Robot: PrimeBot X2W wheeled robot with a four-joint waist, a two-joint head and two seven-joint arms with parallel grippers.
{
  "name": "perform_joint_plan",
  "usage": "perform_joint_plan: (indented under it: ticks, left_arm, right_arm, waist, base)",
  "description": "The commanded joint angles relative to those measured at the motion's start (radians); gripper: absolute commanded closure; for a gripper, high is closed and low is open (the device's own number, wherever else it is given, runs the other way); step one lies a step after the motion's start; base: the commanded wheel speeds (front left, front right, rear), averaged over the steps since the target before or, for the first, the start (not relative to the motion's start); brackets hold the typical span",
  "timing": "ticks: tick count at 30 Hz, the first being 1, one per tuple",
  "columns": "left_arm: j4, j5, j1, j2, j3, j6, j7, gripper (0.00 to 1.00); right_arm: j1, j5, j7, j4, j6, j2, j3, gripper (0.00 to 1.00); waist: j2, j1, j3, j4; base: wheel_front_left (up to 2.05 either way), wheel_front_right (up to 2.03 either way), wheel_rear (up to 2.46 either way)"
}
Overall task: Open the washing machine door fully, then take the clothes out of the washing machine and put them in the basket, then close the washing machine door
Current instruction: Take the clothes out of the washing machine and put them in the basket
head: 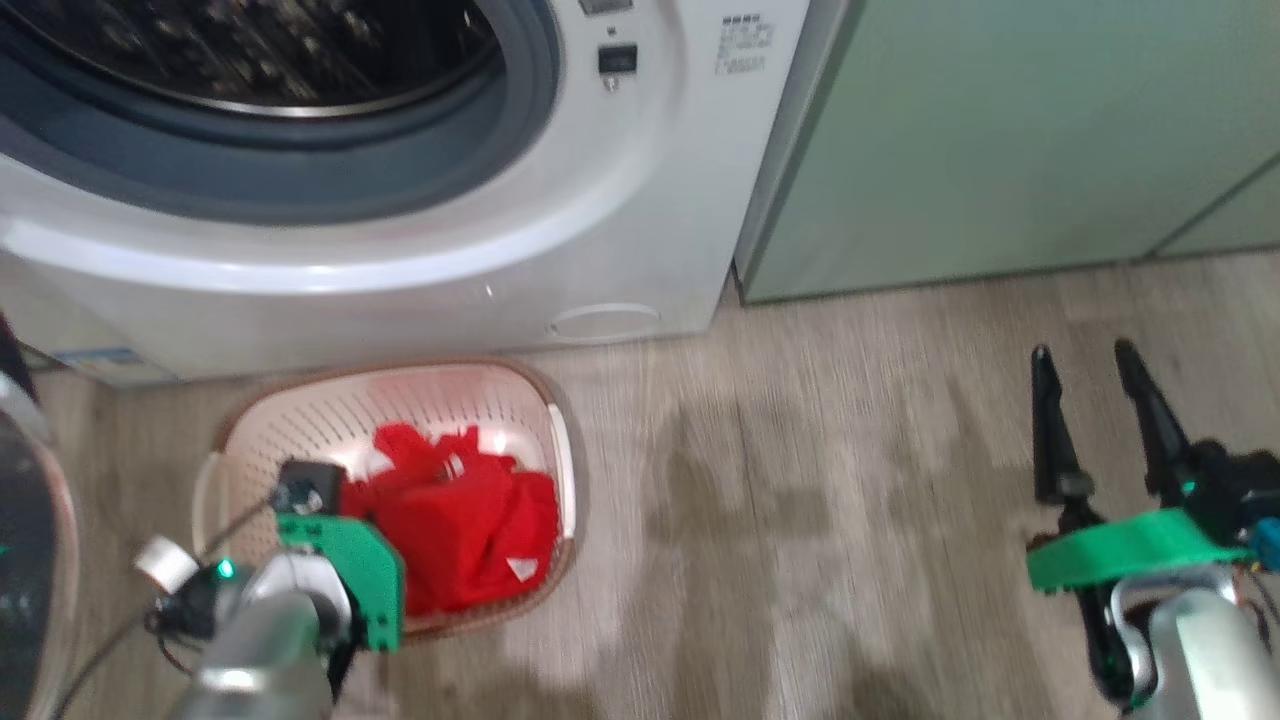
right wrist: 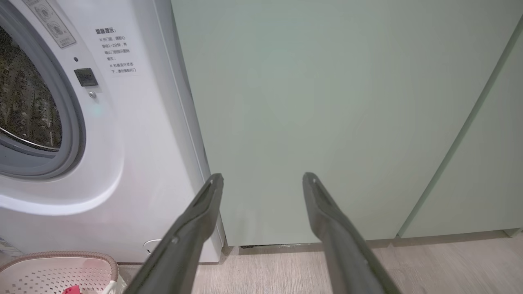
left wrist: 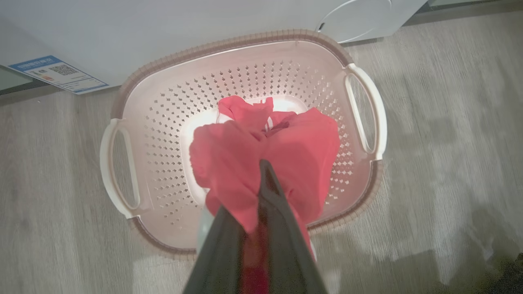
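1. The left gripper (left wrist: 258,192) has its two long dark fingers pressed together on a bunch of bright red soft fabric clothes (left wrist: 302,151), which hang from the fingertips in the left wrist view.
2. The bunch hangs straight below that gripper, inside the outline of the cream plastic rectangular basket (left wrist: 245,37) with perforated walls and a brown woven-look rim. It sits over the basket's middle and toward the long wall away from the machine. I cannot tell whether the lowest folds touch the basket's bottom, nor how many garments make up the red heap.
3. The basket stands on the pale wood-look floor (head: 800,450), just in front of the big white front-loading washing machine (head: 640,200). Its long axis runs along the machine's front, with the white handles at the two short ends.
4. The right gripper (head: 1083,352) is spread wide and holds nothing. It hovers over the floor well apart to the basket's right, in front of the pale green cabinets (head: 1000,130).
5. The relation that matters is vertical: load under left gripper, basket under load. The left arm is much the nearer. By my judgement the step in hand is the drop, and it calls only for parting the fingers. Since the bunch hangs closer to the wall away from the machine, a fold might drape over that rim.
6. The round door with its pale silvery rim (head: 18,540) stands swung out at the head view's left edge. The part of the grey-ringed steel drum (head: 280,60) that shows holds no red. Closing the door is not yet done.
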Motion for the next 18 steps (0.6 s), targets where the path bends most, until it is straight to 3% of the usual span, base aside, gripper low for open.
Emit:
perform_joint_plan:
  ticks: [1, 9, 18]
  left_arm:
    - [-0.017, -0.015, -0.054, 0.043, 0.035, 0.008, -0.004, 1.00]
    - [-0.016, -0.071, -0.155, 0.063, 0.076, 0.029, 0.010, 1.00]
    - [-0.015, -0.092, -0.193, 0.060, 0.080, 0.052, 0.069, 1.00]
  right_arm:
    - [-0.038, 0.001, -0.006, -0.039, -0.001, -0.017, 0.020, 0.00]
    - [-0.112, -0.002, -0.006, -0.069, -0.001, -0.017, 0.004, 0.00]
    - [-0.160, -0.007, -0.006, -0.084, -0.001, -0.014, -0.002, 0.00]
  waist:
    - [-0.0001, 0.0000, 0.065, -0.021]
    - [-0.0001, 0.0000, 0.239, -0.056]
    - [-0.0001, 0.0000, 0.324, -0.062]
  base:
    - [0.00, 0.00, 0.00]
    - [0.00, 0.00, 0.00]
    - [0.00, 0.00, 0.00]
